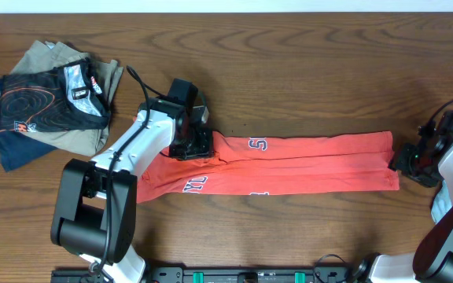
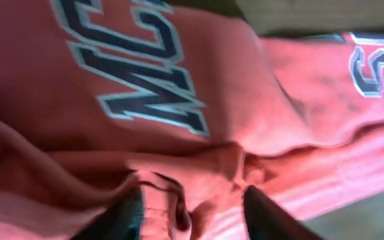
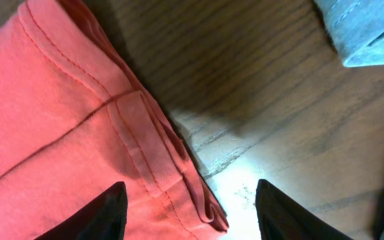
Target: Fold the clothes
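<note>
Left pincer (image 2: 193,192) parted astride bunched coral shirt (image 1: 305,161); right pincer (image 3: 191,188) parted, empty, at hem; garment pile (image 1: 49,98) far left.

My overhead camera looks straight down on the dark brown wooden tabletop (image 1: 305,63). My left wrist camera sits very close over the coral-red cloth T-shirt (image 2: 112,153), blurred, probably aimed along its lettered front. My right wrist camera looks down closely at the T-shirt's hem near the tabletop's right edge. All three share that T-shirt.
</note>
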Controlling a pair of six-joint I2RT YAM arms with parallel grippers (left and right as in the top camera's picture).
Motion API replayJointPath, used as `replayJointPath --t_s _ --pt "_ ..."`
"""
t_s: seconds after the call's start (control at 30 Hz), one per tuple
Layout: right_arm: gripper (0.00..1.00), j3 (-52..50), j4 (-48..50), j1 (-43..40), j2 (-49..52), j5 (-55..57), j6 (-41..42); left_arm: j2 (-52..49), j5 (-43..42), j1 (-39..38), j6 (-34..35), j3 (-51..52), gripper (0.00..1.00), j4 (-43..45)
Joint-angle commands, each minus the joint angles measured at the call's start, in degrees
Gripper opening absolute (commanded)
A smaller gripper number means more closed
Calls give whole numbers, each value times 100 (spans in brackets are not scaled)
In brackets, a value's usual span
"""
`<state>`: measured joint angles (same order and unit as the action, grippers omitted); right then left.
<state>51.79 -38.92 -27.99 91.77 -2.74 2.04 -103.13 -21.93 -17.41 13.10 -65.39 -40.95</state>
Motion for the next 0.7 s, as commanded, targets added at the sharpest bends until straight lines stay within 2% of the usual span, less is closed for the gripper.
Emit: replayJointPath --t_s 0.0,0.17,0.3,0.67 --pt "61 96 -46 -13 -74 74 -232 105 404 31 -55 -76 53 81" --pt "65 70 -46 -13 -63 -35 -426 251 404 177 -33 -214 54 94" --pt "70 42 61 -13 -63 -621 -835 623 409 378 -35 -341 54 98" --pt "72 -243 479 -13 234 -756 -988 1368 409 942 -33 -358 55 52"
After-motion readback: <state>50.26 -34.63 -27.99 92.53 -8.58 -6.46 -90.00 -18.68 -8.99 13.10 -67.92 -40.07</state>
